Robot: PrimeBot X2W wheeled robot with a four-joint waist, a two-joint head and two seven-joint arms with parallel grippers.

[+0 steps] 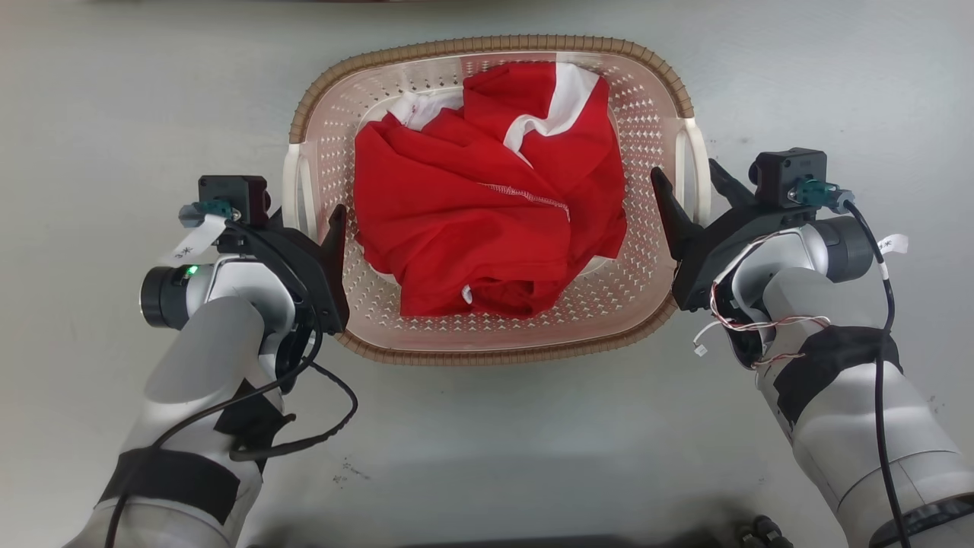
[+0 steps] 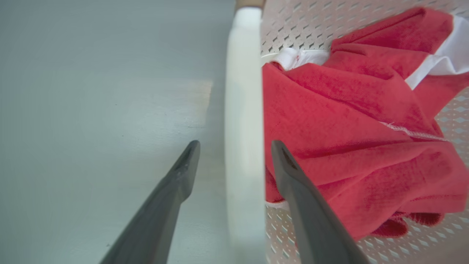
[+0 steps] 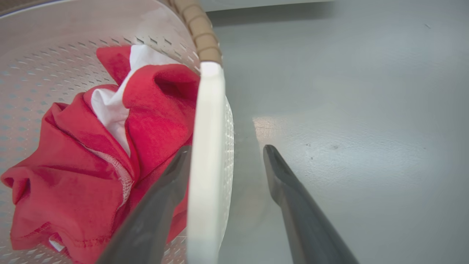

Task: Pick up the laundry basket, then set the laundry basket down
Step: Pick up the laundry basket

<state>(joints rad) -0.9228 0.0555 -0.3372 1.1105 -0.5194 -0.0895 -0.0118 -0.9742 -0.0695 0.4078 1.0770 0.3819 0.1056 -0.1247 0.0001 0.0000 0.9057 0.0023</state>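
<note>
The laundry basket (image 1: 487, 44), pale perforated plastic with a brown woven-look rim, lies in the middle of the head view on the grey floor. It holds a crumpled red and white cloth (image 1: 487, 198). My left gripper (image 1: 308, 217) is open and straddles the white left handle (image 1: 293, 186), one finger inside the basket and one outside. In the left wrist view that handle (image 2: 243, 110) runs between the fingers of the left gripper (image 2: 235, 145) with gaps on both sides. My right gripper (image 1: 689, 179) is open astride the right handle (image 1: 696, 164). In the right wrist view the right gripper (image 3: 227, 149) has its inner finger close against the handle (image 3: 207, 128).
Bare grey floor (image 1: 487, 457) surrounds the basket on all sides. A dark object (image 1: 761, 529) sits at the bottom edge near my right arm. Loose cables (image 1: 327, 426) hang from my left forearm.
</note>
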